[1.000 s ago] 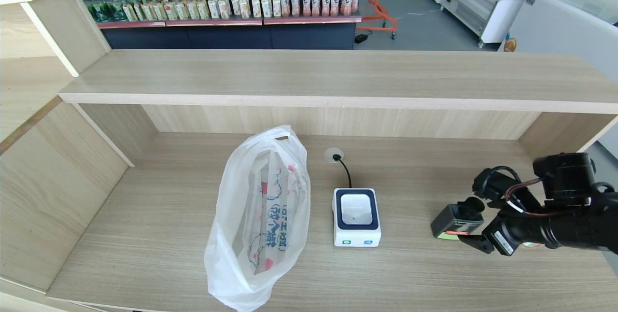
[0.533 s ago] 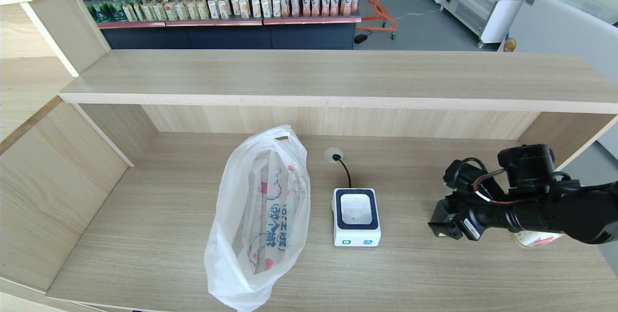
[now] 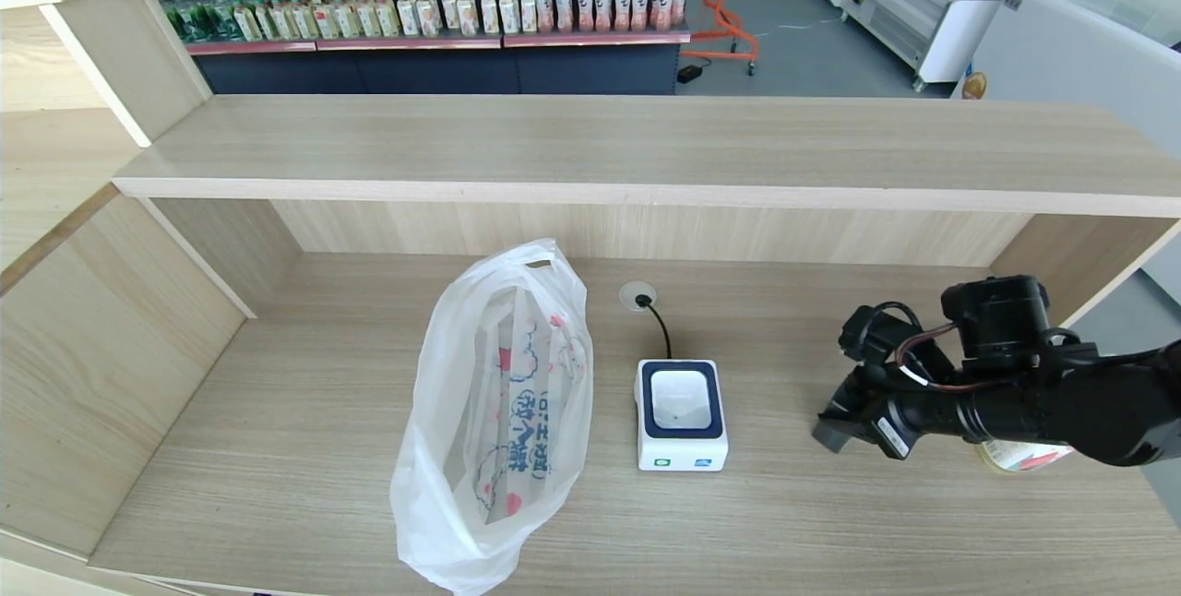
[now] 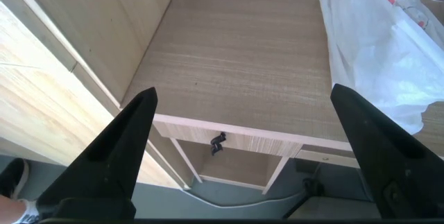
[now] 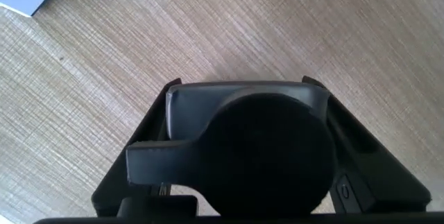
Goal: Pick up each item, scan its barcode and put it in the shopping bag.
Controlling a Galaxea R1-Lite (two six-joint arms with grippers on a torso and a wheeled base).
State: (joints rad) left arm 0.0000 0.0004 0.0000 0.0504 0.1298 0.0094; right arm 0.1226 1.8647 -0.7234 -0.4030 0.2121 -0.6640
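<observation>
At the right of the head view, the right gripper (image 3: 835, 427) is down at the table (image 3: 304, 448). Its jaws seem clamped on a dark box (image 5: 201, 98), though the arm hides most of it. The scanner (image 3: 681, 413) stands at centre, with the white shopping bag (image 3: 498, 411) just left of it. The left gripper (image 4: 244, 92) hangs over the table's near edge, jaws wide apart.
</observation>
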